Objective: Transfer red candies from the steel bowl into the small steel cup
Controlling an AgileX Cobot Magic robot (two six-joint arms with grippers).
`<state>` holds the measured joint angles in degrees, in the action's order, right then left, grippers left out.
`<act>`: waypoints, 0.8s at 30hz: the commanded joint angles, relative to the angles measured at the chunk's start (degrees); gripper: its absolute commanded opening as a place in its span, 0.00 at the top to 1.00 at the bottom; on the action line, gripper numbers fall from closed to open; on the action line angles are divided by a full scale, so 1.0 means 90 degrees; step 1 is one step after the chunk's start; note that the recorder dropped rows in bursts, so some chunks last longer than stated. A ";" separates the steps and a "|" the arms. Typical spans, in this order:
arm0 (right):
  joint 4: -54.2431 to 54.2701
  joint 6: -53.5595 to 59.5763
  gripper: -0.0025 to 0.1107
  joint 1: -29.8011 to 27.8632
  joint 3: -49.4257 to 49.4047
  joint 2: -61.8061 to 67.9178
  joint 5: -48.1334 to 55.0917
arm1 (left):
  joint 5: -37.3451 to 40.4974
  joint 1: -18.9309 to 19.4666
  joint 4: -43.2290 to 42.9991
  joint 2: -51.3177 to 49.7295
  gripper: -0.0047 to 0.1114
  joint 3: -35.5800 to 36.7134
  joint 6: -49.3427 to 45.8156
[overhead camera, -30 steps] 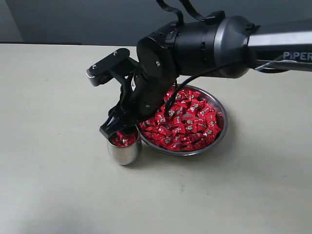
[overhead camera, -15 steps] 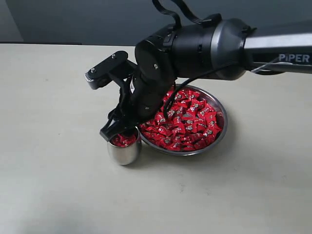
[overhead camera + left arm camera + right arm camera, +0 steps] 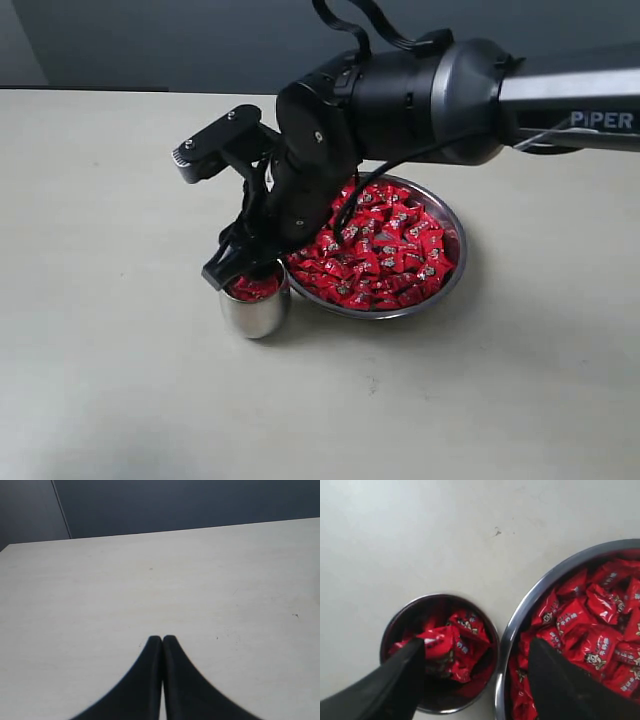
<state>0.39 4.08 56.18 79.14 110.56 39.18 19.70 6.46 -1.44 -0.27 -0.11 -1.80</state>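
The right gripper (image 3: 243, 268), jaws spread wide with nothing between them, hangs over the small steel cup (image 3: 255, 314) at lower left of centre, while the red candies (image 3: 395, 250) heap rightward in the steel bowl (image 3: 458, 262) just beside it.

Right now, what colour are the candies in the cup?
Red candies with small printed marks; clearest in the right wrist view.

On the pale flat tabletop (image 3: 100, 300): wide shallow steel bowl (image 3: 458, 262) to the right, small rounded steel cup (image 3: 253, 316) just beside its front-left rim. Heaped in the bowl, small red-wrapped candies (image 3: 392, 250); more inside the cup. Directly above the cup, black right gripper (image 3: 238, 268).
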 commanded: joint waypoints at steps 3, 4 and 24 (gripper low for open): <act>-0.0043 -0.0082 0.47 -0.0017 -0.0003 0.0000 -0.0132 | -0.0061 -0.0032 -0.0012 0.0030 0.96 0.0012 0.0013; -0.0043 -0.0082 0.47 -0.0017 -0.0003 0.0011 -0.0134 | -0.0061 -0.0032 -0.0012 0.0030 0.96 0.0012 0.0013; 0.0432 -0.0080 0.47 -0.0004 -0.0003 0.0149 0.0025 | -0.0061 -0.0032 -0.0012 0.0030 0.96 0.0012 0.0013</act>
<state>4.23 3.07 56.18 79.14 112.80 39.28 19.70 6.46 -1.44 -0.27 -0.11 -1.80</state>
